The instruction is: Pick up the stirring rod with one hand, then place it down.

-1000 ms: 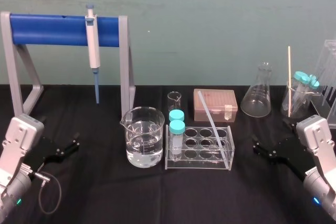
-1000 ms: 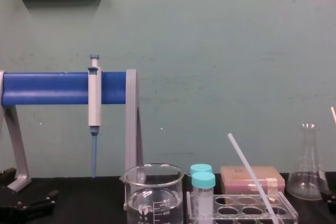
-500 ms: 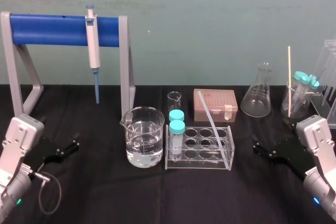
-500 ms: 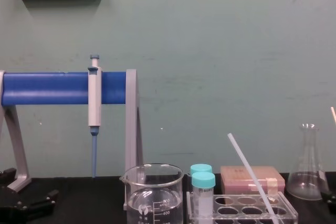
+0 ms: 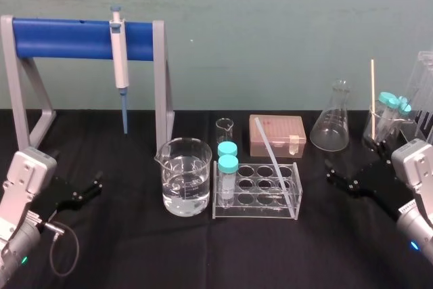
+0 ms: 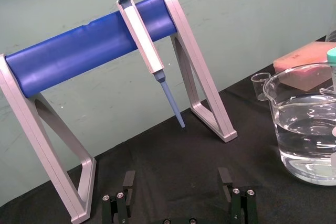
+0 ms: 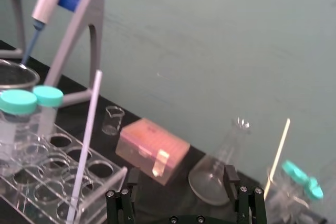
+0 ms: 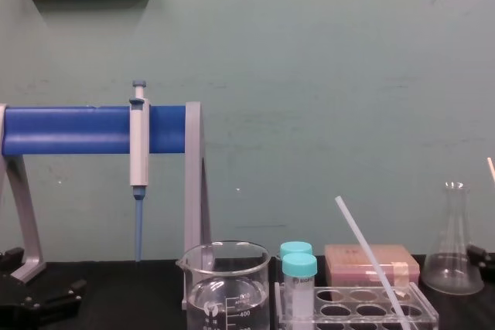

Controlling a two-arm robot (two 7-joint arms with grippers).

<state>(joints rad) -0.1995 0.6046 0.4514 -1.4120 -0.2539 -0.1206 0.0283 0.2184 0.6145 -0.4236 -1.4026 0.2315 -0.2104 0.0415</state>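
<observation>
Right gripper (image 5: 331, 172) has lifted and edged back since the earlier frame, likely beginning its reach; nothing else has shifted. At far left, the left gripper (image 5: 93, 187) sits parked low over the tabletop (image 5: 135, 248), jaws spread and empty. Mid-tabletop, the stirring rod (image 5: 274, 160), straight, translucent white and straw-like, leans in the clear tube rack (image 5: 257, 213) with its upper length free for grasping, and the right gripper hovers open and empty well to its right.

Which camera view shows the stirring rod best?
The head view: the stirring rod shows whole, leaning in the rack. The chest view cuts off its lower end; the right wrist view shows it from the side.
</observation>
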